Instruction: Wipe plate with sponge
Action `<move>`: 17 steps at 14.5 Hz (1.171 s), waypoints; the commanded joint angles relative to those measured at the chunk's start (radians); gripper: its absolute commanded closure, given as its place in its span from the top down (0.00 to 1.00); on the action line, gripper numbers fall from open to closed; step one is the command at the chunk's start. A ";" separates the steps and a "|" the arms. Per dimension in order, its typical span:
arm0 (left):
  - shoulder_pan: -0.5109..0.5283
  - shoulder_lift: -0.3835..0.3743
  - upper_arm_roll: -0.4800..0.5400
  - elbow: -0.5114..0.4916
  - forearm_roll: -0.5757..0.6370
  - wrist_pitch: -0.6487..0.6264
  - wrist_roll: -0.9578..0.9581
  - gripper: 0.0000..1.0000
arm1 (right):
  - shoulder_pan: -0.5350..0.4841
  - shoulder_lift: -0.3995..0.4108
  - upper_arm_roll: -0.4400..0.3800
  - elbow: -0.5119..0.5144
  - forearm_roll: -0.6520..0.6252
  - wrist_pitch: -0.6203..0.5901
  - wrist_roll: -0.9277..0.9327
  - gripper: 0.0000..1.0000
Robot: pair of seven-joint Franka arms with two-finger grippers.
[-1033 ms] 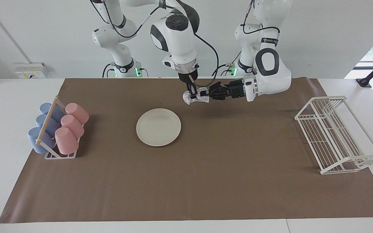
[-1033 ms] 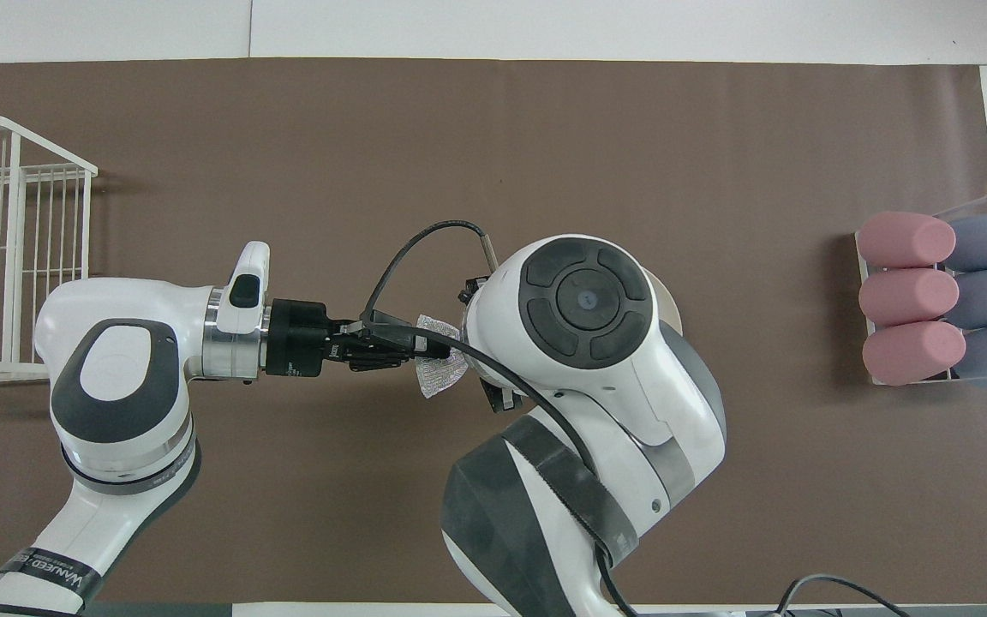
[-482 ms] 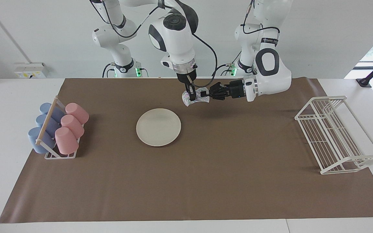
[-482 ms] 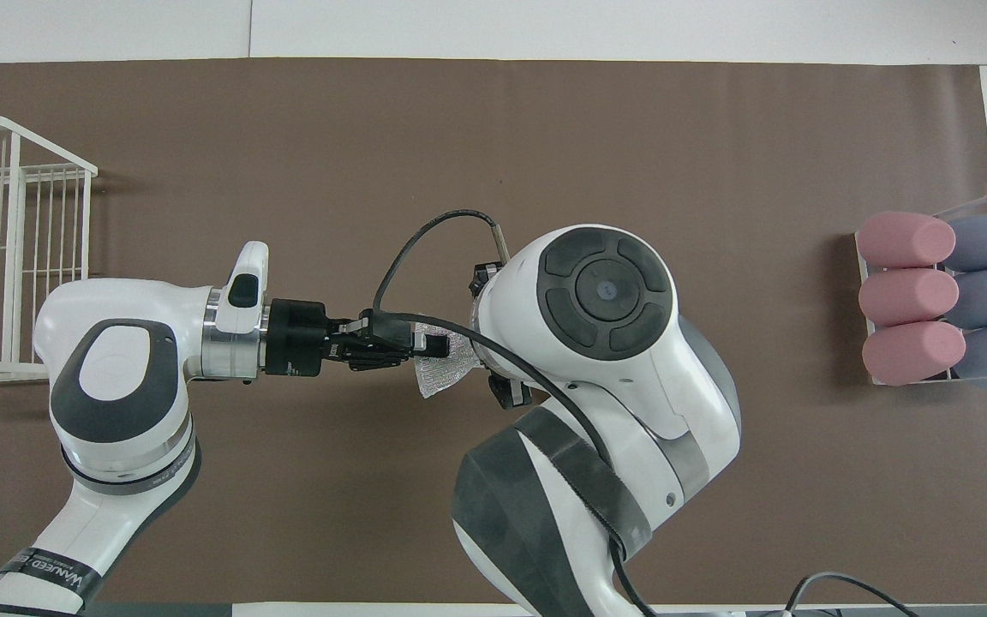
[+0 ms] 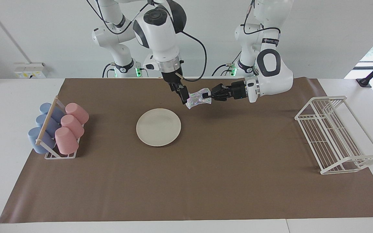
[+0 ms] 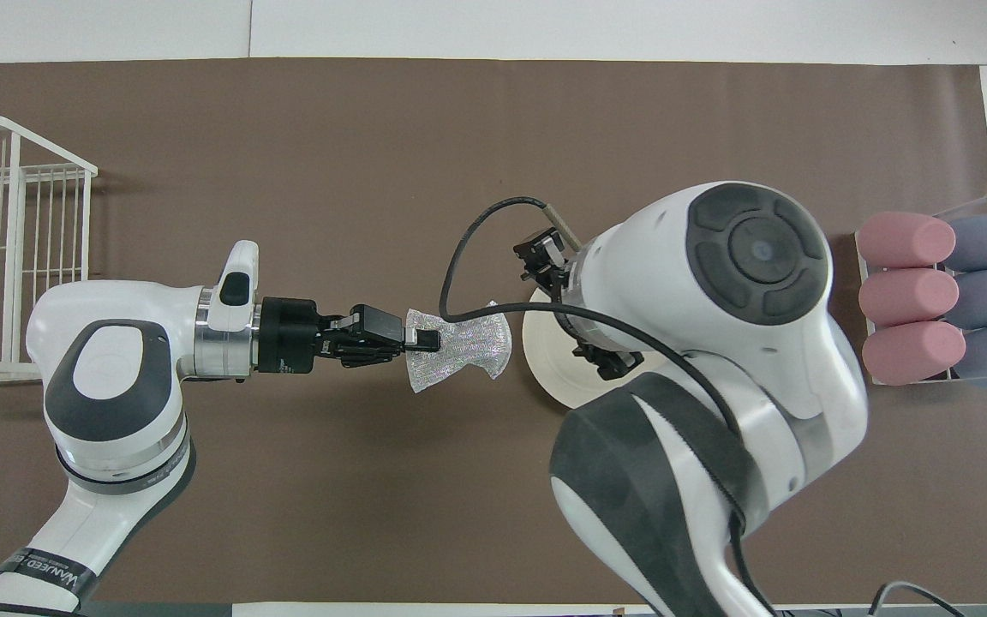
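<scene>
left gripper [image 5: 208, 95] clamps the sponge [image 5: 198, 97] in the air over the brown mat [image 5: 206, 181], right gripper [image 5: 183, 96] open and moving away from it; plate [image 5: 158, 127] on mat, white wall at the robots' end

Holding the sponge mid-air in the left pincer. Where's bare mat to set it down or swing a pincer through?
Bare mat: the wide strip between the plate and the wire rack, and everything farther from the robots than the plate. Crowded: above the mat beside the plate, where the left pincer holds the sponge near the right pincer, and the cup rack.
</scene>
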 commanded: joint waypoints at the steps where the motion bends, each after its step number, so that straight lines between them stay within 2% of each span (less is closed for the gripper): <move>1: 0.016 -0.003 0.002 -0.007 0.059 0.049 -0.030 0.00 | -0.095 -0.102 0.009 -0.086 -0.016 -0.014 -0.300 1.00; 5: 0.022 0.003 0.002 0.010 0.202 0.116 -0.104 0.00 | -0.212 -0.147 0.008 -0.082 -0.016 -0.146 -0.624 1.00; 8: 0.023 0.011 0.002 0.054 0.395 0.150 -0.229 0.00 | -0.324 -0.174 0.006 -0.076 -0.018 -0.264 -0.886 1.00; 13: 0.040 0.016 0.002 0.160 0.817 0.141 -0.495 0.00 | -0.413 -0.170 0.005 -0.066 -0.025 -0.298 -1.224 1.00; 17: 0.028 0.017 0.001 0.206 1.188 0.129 -0.653 0.00 | -0.445 -0.159 0.006 -0.047 -0.109 -0.295 -1.352 1.00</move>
